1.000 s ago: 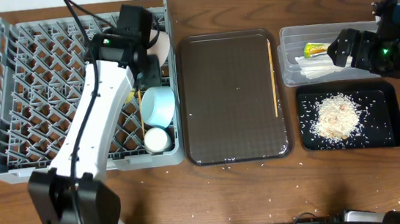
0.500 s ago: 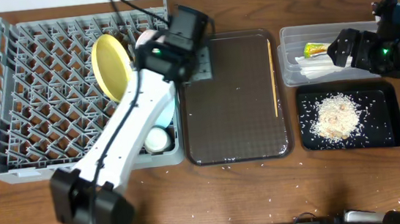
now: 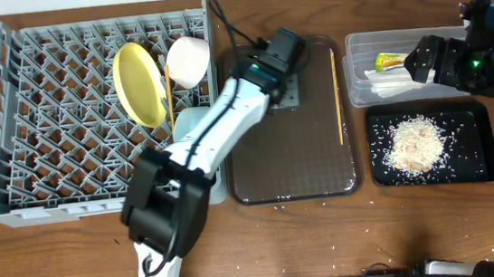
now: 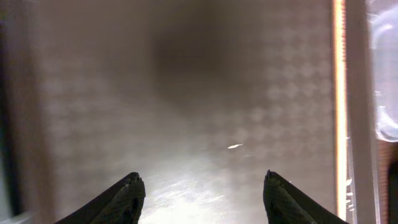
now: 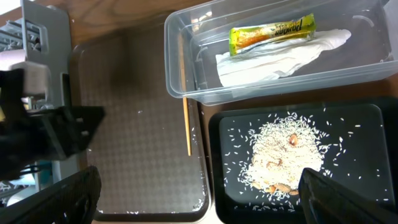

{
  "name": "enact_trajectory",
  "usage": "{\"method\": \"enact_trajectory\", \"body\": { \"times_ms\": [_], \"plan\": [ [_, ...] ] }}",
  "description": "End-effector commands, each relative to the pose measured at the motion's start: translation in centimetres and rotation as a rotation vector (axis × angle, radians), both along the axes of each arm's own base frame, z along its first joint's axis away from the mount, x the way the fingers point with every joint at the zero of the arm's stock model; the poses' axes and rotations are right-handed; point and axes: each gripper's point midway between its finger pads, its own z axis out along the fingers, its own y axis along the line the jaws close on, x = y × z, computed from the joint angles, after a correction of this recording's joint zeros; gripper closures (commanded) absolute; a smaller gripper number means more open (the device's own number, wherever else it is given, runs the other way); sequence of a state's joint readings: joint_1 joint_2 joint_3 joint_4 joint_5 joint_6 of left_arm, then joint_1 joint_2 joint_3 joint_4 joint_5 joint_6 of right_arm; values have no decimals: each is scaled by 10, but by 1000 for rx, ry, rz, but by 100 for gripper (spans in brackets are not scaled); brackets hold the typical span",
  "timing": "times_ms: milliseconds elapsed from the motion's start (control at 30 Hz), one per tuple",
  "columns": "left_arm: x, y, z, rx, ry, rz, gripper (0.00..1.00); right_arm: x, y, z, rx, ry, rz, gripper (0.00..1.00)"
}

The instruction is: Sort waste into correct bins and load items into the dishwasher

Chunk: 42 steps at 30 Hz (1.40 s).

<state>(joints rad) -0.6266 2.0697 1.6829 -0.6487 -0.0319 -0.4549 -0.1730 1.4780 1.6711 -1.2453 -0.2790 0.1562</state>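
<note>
Overhead: yellow plate [image 3: 137, 84] upright on edge in grey rack [image 3: 46, 130].

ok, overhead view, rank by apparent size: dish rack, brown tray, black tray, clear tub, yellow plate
1. dish rack
2. brown tray
3. black tray and clear tub: about alike, tub partly hidden by the right arm
4. yellow plate, standing on edge

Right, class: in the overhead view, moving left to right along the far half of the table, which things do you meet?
In order: yellow plate → white bowl → brown serving tray → clear tub. The chopstick along the tray's right edge overlaps it, so it is left out.
</note>
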Motion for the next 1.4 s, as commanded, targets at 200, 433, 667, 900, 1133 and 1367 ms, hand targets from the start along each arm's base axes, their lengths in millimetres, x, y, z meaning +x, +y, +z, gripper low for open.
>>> {"method": "enact_trajectory", "body": {
  "times_ms": [200,433,667,900,1133,1367],
  "plan": [
    [-13,-64,-53,-13,-17,-112,24,0,-2,3,-2,-8,-8,1],
    [-15,-91,-64,-42,-57,-157,23,0,-2,3,-2,-8,-8,1],
    [-18,-106,-62,-99,-59,-190,23,0,-2,3,-1,-8,-9,1],
    [-23,-110,-78,-90,-46,-201,23,0,-2,3,-2,-8,-8,1],
    [-25,-108,-101,-64,-22,-199,24,0,-2,3,-2,-8,-8,1],
    [-25,-97,-127,47,-49,-171,34,0,-2,3,-2,-8,-8,1]
  ]
}}
